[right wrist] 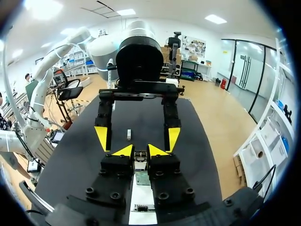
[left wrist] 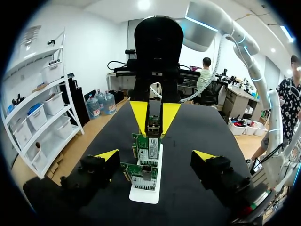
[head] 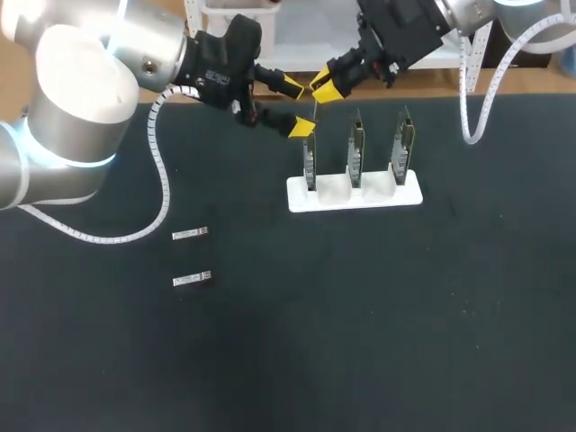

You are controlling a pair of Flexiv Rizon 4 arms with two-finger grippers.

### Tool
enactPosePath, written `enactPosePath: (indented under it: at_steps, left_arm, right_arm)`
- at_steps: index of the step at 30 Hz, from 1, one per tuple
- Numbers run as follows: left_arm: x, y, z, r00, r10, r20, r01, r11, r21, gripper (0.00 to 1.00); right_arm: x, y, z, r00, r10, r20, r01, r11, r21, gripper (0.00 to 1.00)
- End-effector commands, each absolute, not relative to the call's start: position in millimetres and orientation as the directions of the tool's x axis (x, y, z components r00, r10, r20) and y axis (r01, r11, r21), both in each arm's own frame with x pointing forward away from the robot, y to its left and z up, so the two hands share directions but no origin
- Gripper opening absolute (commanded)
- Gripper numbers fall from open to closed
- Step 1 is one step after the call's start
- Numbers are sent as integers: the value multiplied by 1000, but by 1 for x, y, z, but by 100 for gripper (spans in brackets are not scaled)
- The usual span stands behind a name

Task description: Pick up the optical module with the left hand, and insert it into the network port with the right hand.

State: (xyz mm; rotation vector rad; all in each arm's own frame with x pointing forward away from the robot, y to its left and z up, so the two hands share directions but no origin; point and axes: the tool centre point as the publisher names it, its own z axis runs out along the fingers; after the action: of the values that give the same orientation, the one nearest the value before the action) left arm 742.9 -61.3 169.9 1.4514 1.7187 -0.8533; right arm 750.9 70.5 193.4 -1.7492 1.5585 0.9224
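Observation:
My right gripper (head: 326, 87) comes in from the far right and is shut on a small silver optical module (left wrist: 153, 126). It holds the module upright just above the top edge of a green network card (left wrist: 148, 149). Three such cards stand in a white holder (head: 378, 195). From the right wrist, the module (right wrist: 139, 155) sits between the right gripper's (right wrist: 139, 151) yellow tips. My left gripper (head: 297, 106) hangs open beside the leftmost card (head: 310, 162), holding nothing. In its own view the left gripper (left wrist: 155, 157) straddles the row of cards.
Two spare modules lie flat on the black mat at the left, one (head: 190, 234) above the other (head: 192, 279). The other two cards (head: 356, 148) (head: 402, 146) stand to the right in the holder. A white cable (head: 162, 193) loops from my left arm.

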Motion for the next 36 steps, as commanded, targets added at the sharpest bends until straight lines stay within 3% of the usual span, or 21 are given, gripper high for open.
enactPosePath:
  at_steps: [1,36]
  left_arm:
    - [745,-62,170,-104,511,-853,989,142,-36,100]
    - [745,-62,170,-104,511,-853,989,142,-36,100]
  right_arm:
    - [753,71,193,65,-565,-823,-992,-125,7,0]
    - [749,65,196,81,-563,-823,-992,-128,-10,0]
